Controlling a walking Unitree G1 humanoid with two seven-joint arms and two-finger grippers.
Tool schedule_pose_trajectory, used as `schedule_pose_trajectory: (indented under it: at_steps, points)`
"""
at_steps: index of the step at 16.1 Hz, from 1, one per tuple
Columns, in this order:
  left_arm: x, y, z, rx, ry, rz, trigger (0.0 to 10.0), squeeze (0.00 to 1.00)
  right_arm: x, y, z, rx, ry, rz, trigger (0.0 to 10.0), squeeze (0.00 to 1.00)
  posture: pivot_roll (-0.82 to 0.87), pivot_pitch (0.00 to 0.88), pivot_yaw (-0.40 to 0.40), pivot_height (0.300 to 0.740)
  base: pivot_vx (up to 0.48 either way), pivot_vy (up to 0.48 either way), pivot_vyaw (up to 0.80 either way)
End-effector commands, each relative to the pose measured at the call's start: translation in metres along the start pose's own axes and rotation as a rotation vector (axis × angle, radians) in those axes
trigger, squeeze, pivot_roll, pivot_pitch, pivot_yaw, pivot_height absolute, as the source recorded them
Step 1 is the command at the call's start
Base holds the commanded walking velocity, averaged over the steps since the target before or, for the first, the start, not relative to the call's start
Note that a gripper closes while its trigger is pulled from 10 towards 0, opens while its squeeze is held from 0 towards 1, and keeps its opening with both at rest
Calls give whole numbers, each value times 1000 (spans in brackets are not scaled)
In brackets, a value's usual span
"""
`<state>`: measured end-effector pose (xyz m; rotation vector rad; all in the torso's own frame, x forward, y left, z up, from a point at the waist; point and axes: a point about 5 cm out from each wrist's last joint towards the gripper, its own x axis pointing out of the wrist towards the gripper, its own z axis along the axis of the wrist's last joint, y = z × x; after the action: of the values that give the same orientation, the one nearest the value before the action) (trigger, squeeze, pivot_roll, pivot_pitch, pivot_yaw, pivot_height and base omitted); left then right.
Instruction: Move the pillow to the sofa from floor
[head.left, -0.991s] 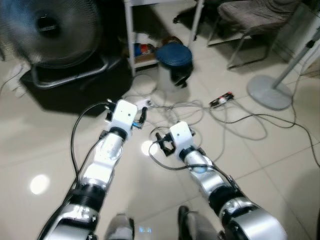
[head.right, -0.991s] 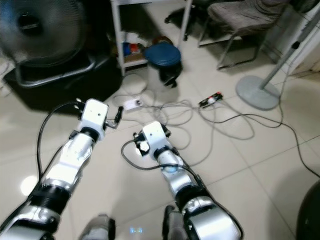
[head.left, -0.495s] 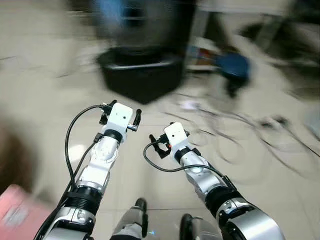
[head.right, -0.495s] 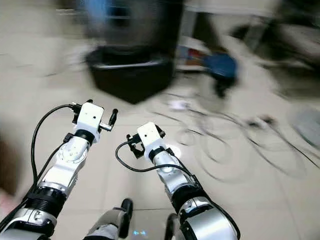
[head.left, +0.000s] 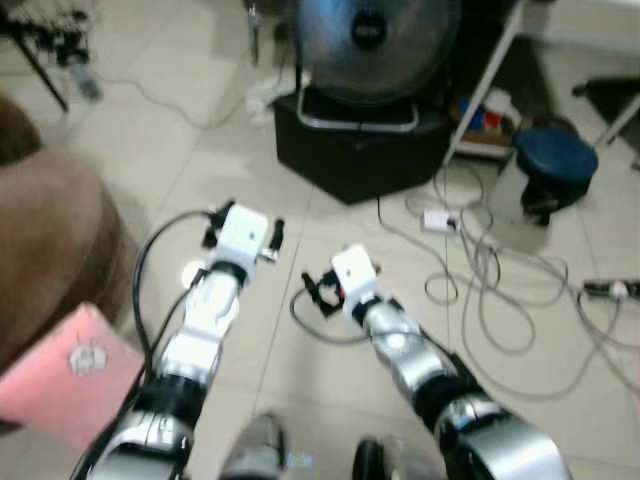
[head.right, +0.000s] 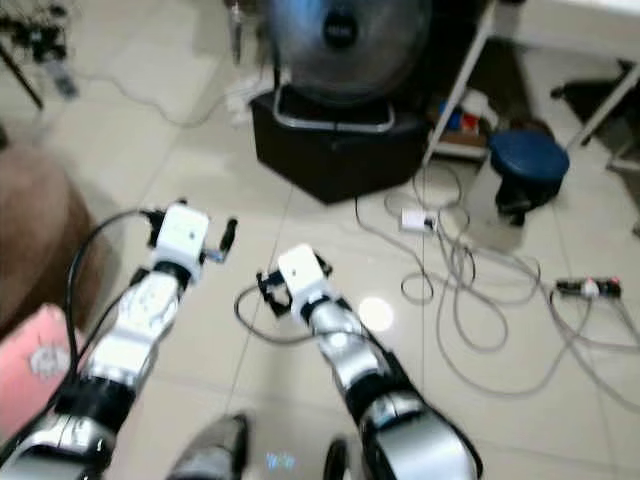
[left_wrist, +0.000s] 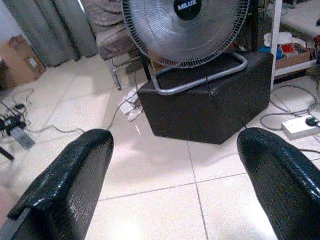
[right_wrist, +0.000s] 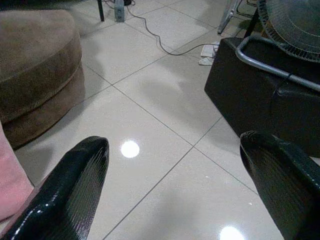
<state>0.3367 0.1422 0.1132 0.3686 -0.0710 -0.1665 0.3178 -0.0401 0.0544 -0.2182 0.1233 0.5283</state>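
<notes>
Pillow: pink, on tiled floor at lower left, touching brown sofa; not yet grasped. Left gripper: fingers spread wide, holding nothing, raised above bare tile, aimed toward fan on black box. Right gripper: likewise wide open and empty, pillow far off to its left. Both probably kept open and forward to ready a two-sided grasp. Next: turn left, lower toward pillow.

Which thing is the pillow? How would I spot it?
Look at the big brown sofa on the robot's left side. Right beside its base, low on the pale tiled floor, lies the pillow. It is the soft pink square with a small pale picture on it, and nothing else nearby is pink.
</notes>
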Motion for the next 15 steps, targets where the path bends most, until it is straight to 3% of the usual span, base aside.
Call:
schedule_pose_trajectory:
  at_steps: [1, 15]
  points:
    - [-3, 3, -6, 7, 30, 13, 10000, 0, -1, 6, -4, 22, 14, 18, 10000, 0, 120, 190, -51, 740, 0, 0, 781]
    - [-4, 4, -13, -1, 85, 33, 10000, 0, -1, 6, -4, 56, 12, 21, 10000, 0, 115, 210, -48, 740, 0, 0, 749]
